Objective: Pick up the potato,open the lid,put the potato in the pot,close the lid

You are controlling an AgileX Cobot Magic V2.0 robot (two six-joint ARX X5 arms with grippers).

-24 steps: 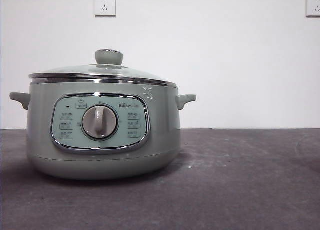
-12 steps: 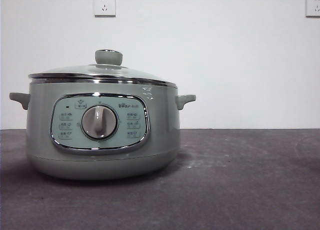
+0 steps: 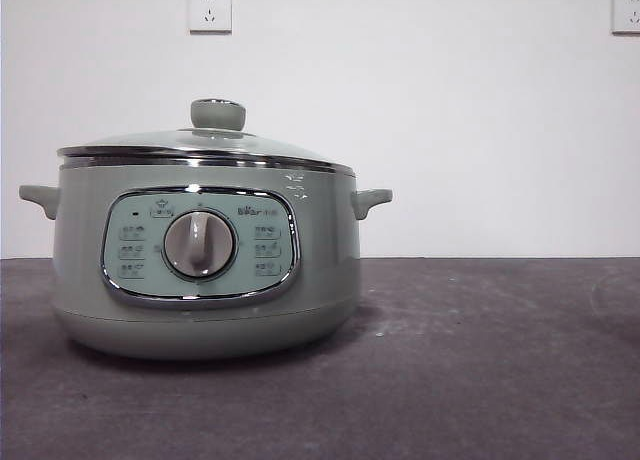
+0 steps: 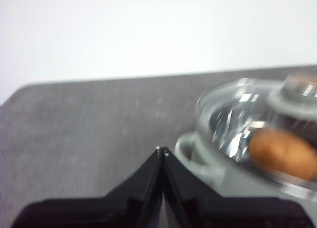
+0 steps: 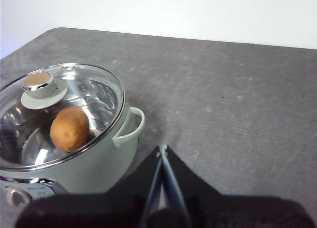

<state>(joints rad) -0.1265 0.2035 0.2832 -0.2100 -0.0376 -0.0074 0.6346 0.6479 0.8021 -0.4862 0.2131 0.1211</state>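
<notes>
The pale grey-green pot (image 3: pixel 205 270) stands on the left of the dark table, its glass lid (image 3: pixel 205 145) resting on its rim. Through the lid the orange-brown potato (image 5: pixel 70 128) lies inside the pot (image 5: pixel 94 163); the left wrist view shows the potato (image 4: pixel 283 153) too, under the lid (image 4: pixel 247 124). My left gripper (image 4: pixel 162 150) is shut and empty, beside the pot's side handle (image 4: pixel 185 148). Past the pot's other handle (image 5: pixel 130 126), my right gripper (image 5: pixel 162 149) hangs shut and empty over bare table. Neither gripper appears in the front view.
Dark grey table (image 3: pixel 480 360) stretches to the right of the pot. A white wall stands behind with two sockets (image 3: pixel 209 10) high up. The table's rounded far corner (image 4: pixel 20 89) shows in the left wrist view.
</notes>
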